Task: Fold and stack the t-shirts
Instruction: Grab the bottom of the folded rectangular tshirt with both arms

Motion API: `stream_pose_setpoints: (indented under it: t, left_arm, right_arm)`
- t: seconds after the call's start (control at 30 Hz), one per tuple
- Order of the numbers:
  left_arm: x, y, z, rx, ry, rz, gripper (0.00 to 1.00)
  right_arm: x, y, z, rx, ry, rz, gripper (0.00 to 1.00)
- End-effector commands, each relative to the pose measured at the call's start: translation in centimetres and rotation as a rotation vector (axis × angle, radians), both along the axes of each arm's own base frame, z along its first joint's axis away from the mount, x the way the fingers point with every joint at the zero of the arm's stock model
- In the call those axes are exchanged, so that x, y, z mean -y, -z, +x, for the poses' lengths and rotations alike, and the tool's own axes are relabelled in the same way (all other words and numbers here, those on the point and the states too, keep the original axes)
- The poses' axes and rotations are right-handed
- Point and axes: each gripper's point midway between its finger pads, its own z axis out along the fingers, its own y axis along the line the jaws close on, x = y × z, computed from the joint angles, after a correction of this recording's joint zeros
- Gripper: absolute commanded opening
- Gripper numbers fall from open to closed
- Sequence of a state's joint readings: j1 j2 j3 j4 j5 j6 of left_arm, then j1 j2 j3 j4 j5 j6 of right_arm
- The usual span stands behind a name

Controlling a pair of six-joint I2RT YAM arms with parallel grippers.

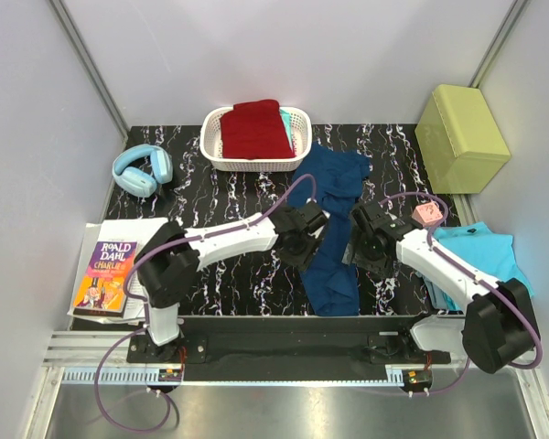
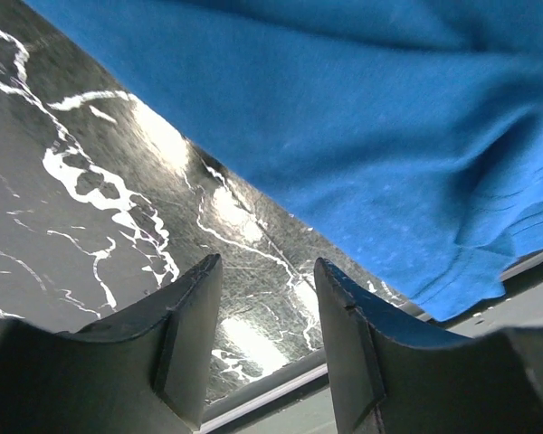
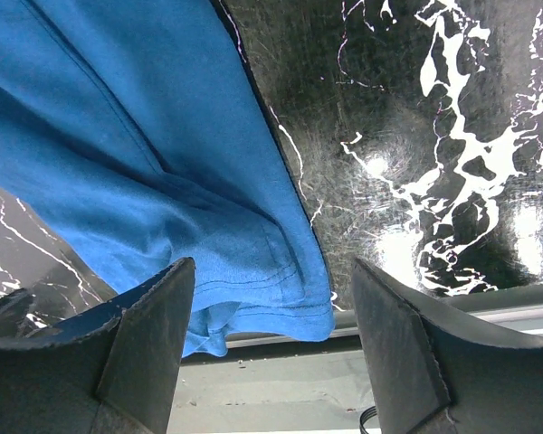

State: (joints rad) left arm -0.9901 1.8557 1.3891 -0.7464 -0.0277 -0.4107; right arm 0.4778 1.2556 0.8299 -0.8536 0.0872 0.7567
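Black marbled table [image 1: 242, 274] between pale walls [image 1: 256, 55], blue tee [image 1: 334, 285] lying rumpled lengthwise mid-table, left gripper [image 2: 267, 276] and right gripper [image 3: 273, 271] flanking it, fingers apart, gripping nothing.

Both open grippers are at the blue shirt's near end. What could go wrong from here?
1. The left gripper is over bare table, the blue shirt just past it; closing here may miss the cloth.
2. The right gripper spans only the hem corner; a thin pinch could slip or catch one layer.
3. The hem lies at the table's near edge; a pull could drag it off.
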Motion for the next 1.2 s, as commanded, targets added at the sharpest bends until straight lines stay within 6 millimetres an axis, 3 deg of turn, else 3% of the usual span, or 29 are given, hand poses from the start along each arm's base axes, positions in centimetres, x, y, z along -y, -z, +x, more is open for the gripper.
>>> stream_pose_setpoints:
  t: [0.0,0.03,0.07,0.13,0.2,0.23,0.4,0.53,0.83,1.07,1.17]
  left_arm:
    - [3.2,-2.7,3.5,0.099,-0.006,-0.071,0.50]
    - [4.1,-3.9,4.6,0.119,-0.013,-0.101,0.51]
    - [4.5,-3.2,5.1,0.111,-0.013,-0.095,0.51]
    - [5.8,-4.2,6.2,0.110,-0.016,-0.139,0.51]
    - [6.6,-3.8,6.4,0.089,-0.010,-0.144,0.51]
    - [7.5,-4.6,6.4,0.081,0.004,-0.176,0.50]
    - [9.3,-4.9,4.3,0.015,0.052,-0.222,0.50]
    - [10.7,-4.4,1.7,-0.008,0.124,-0.217,0.50]
    - [11.0,-1.8,-1.4,-0.108,0.166,-0.183,0.50]
    - [10.1,0.3,-1.8,-0.116,0.167,-0.131,0.51]
    - [10.3,0.3,-1.6,-0.110,0.161,-0.134,0.51]
  right_arm:
    - [-0.7,-1.1,1.2,0.045,0.014,0.011,0.76]
    - [-0.7,-1.4,1.3,0.057,0.017,0.014,0.76]
    - [-0.6,-1.6,1.4,0.063,0.023,0.010,0.76]
    - [-0.3,-2.5,1.7,0.093,0.031,-0.002,0.76]
    - [0.1,-3.5,1.9,0.122,0.045,-0.014,0.76]
    - [0.5,-3.9,2.1,0.140,0.054,-0.030,0.76]
    - [1.0,-6.0,2.8,0.211,0.073,-0.035,0.77]
    - [0.9,-6.3,3.1,0.218,0.068,-0.037,0.77]
    - [0.9,-6.5,3.3,0.221,0.041,-0.048,0.77]
    - [1.1,-6.8,3.0,0.232,0.045,-0.044,0.77]
    - [1.9,-8.3,3.3,0.294,0.078,-0.053,0.77]
